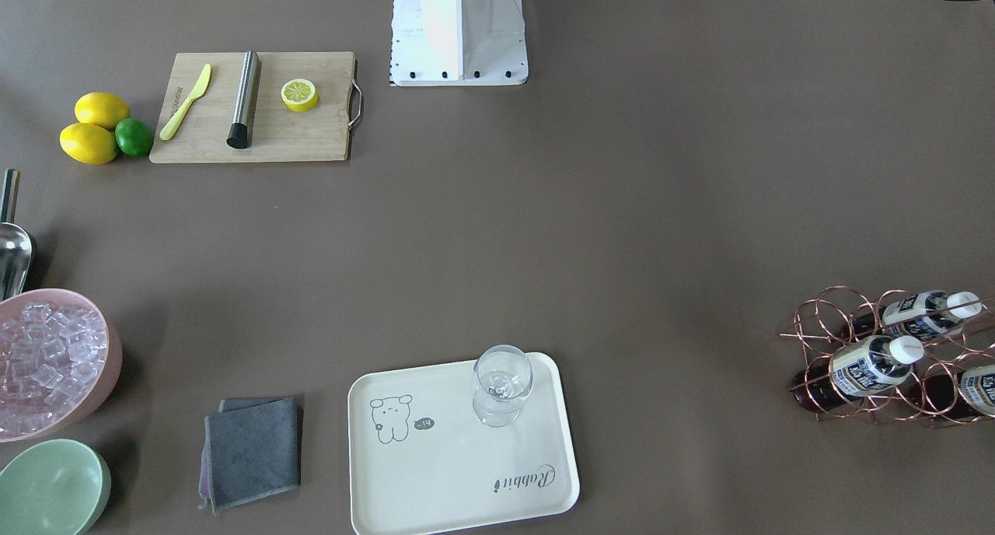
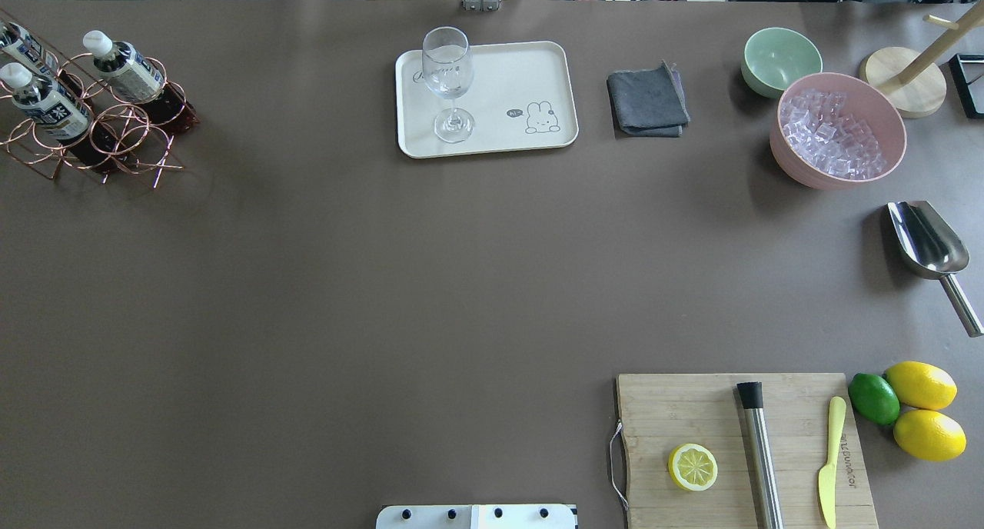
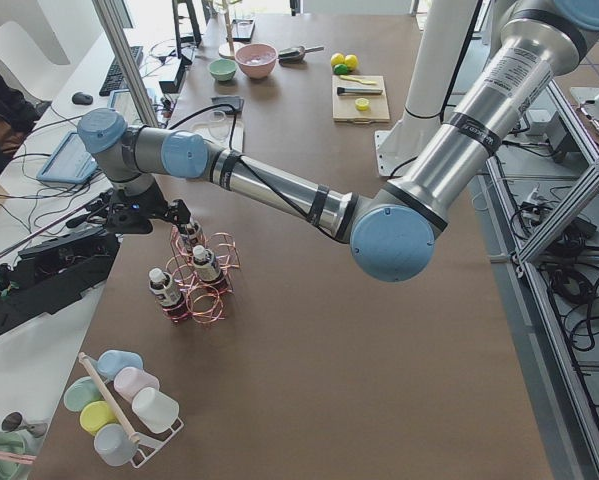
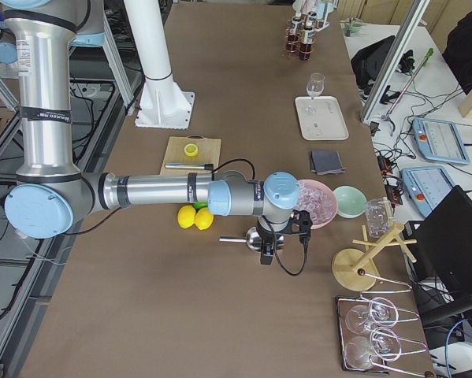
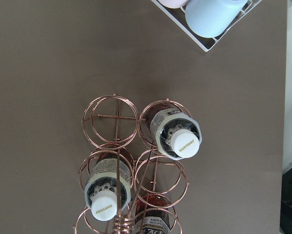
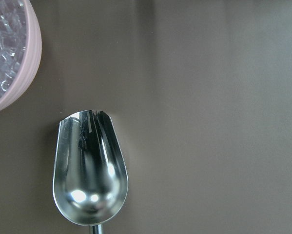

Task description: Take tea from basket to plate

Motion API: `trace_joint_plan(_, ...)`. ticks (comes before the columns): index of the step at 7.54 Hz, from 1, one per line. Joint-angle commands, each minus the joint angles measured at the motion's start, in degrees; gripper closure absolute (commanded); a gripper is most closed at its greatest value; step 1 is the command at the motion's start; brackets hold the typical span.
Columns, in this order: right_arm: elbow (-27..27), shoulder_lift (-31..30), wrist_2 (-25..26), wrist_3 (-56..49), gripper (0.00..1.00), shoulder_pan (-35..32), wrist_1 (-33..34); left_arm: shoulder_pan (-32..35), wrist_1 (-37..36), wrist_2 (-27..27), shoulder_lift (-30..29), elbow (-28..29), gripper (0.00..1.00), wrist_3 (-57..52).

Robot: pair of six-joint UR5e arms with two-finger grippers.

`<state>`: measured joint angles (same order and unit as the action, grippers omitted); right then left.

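Three tea bottles with white caps sit in the copper wire basket at the table's left end: one in front, one behind, one at the frame edge. The left wrist view looks straight down on the basket and two caps. My left gripper hangs above the basket; it is open. The cream plate holds a clear glass. My right gripper hovers over the metal scoop; it is open.
A pink bowl of ice, a green bowl and a grey cloth lie right of the plate. A cutting board carries a half lemon, a muddler and a yellow knife. Two lemons and a lime lie beside it. A cup rack stands beyond the basket.
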<state>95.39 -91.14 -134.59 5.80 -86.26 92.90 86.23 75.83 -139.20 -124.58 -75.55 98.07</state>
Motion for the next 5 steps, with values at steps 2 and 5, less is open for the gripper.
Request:
trace_joint_plan(2,-0.3,0.0,0.1,0.0,0.0,0.3,0.0,-1.2,0.2,-0.1,0.6,-0.2,0.19,3.7)
trace_joint_plan(5,-0.6,0.0,0.3,-0.1,0.0,0.6,0.0,-2.3,-0.1,-1.4,1.1,-0.2,0.49,4.3)
